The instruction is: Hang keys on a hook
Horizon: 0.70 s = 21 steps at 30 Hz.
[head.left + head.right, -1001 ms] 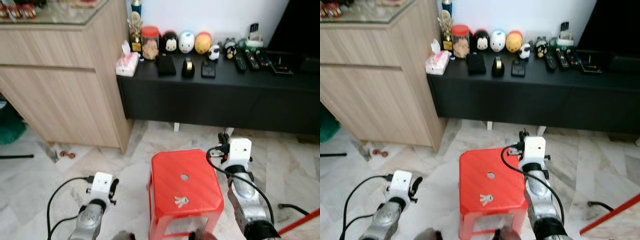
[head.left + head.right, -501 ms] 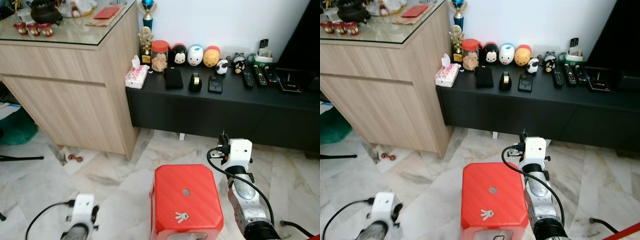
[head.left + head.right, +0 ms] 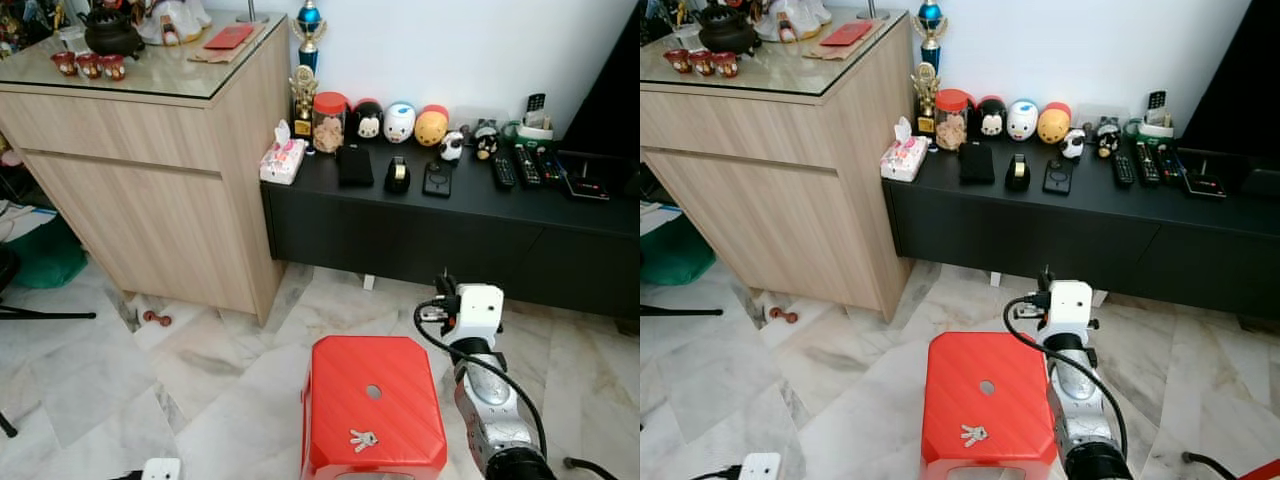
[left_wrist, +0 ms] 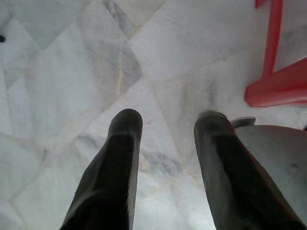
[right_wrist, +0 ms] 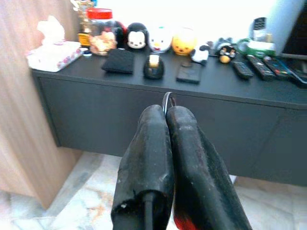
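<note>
Item: keys (image 3: 362, 437), I see them near the red stool's (image 3: 400, 378) front edge. Right tool (image 5: 166, 111) clamped on a metal ring (image 5: 168, 99). Left tool (image 4: 165, 125) wide apart above marble floor (image 4: 72, 72).

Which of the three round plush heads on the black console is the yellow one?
The yellow plush head is the one at the row's right end, beside the white plush head; the black plush head is leftmost.

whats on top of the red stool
A small bunch of keys lies on the red stool's seat, near its front edge, and a round hole sits mid-seat. The space under the seat is hidden.
</note>
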Tool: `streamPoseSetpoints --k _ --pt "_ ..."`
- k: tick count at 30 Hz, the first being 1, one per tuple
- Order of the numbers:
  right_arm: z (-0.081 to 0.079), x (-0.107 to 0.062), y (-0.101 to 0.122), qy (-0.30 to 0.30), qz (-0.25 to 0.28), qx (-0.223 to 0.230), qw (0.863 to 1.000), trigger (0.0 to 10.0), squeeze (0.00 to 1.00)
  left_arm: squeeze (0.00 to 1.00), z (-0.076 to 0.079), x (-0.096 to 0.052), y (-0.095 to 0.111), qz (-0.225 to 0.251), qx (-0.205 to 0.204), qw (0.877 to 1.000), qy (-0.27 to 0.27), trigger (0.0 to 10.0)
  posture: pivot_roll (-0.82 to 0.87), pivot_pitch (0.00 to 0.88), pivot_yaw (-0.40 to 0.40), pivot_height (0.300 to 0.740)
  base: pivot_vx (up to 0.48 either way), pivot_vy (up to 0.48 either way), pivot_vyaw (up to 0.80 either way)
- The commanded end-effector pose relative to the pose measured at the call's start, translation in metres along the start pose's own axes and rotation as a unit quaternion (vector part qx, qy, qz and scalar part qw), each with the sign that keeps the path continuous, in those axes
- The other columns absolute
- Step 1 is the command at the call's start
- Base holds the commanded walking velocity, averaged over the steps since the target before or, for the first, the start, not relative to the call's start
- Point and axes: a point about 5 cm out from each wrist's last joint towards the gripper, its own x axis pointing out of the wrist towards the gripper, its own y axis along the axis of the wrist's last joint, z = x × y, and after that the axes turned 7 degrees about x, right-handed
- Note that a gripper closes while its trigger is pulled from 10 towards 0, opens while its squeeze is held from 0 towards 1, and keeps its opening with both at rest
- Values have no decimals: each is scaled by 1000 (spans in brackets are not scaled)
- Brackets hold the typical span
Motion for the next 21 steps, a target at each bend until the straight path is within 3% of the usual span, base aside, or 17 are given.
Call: streamPoseSetpoints --k 1,14,21 --pt "3 -1 -5 -5 -15 1 1000 10000 0 0 1 0 0 4 -13 1000 0 10000 -27 0 -21 740 -315 0 0" --pt "9 0 -2 -14 -13 -10 1000 10000 0 0 13 3 15 24 -10 999 -22 10000 -60 0 -21 740 -334 0 0" --pt "13 5 3 -12 -10 -14 1000 10000 0 0 20 2 13 20 -15 999 -28 10000 -63 0 -28 740 -385 0 0"
